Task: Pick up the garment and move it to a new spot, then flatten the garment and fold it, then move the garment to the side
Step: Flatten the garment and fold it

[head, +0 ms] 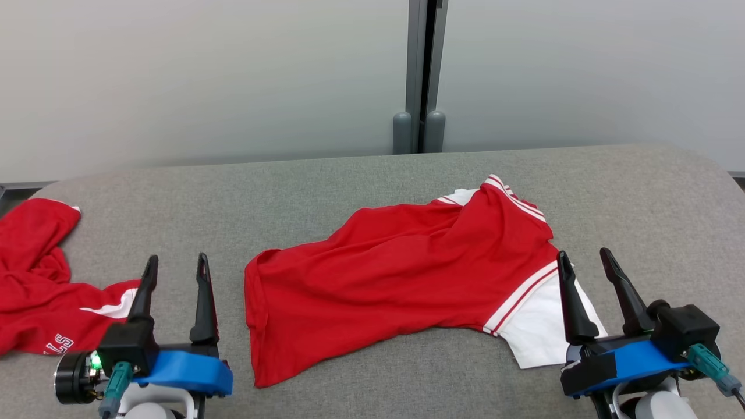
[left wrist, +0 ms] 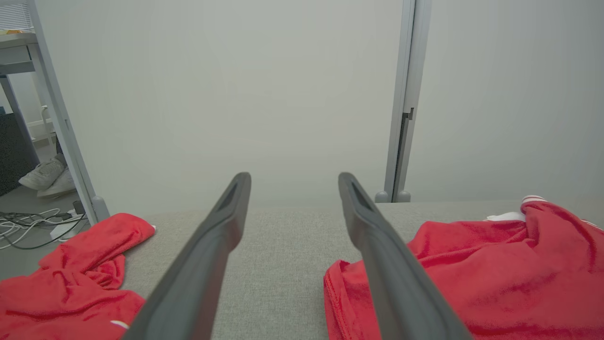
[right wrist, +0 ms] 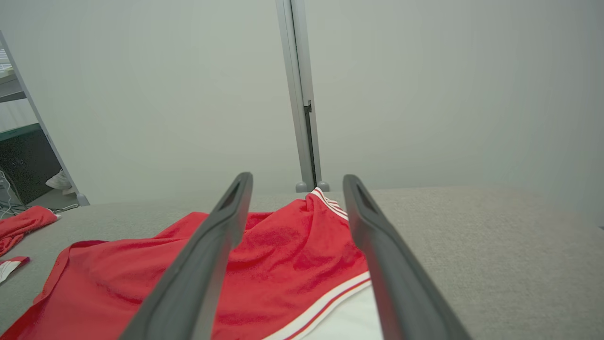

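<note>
A red garment (head: 401, 273) with white sleeves and striped trim lies rumpled in the middle of the grey table (head: 361, 174). It also shows in the left wrist view as the garment (left wrist: 476, 269) and in the right wrist view as the garment (right wrist: 283, 264). My left gripper (head: 176, 265) stands open at the lower left, just left of the garment's hem, with nothing between its fingers. My right gripper (head: 584, 259) is open at the lower right, its fingertips over the white sleeve, holding nothing.
A second red garment (head: 41, 279) with white lettering is bunched at the table's left edge. Frosted wall panels and a grey post (head: 420, 75) stand behind the table. Shoes (left wrist: 45, 177) and cables (left wrist: 28, 229) lie on the floor off to the left.
</note>
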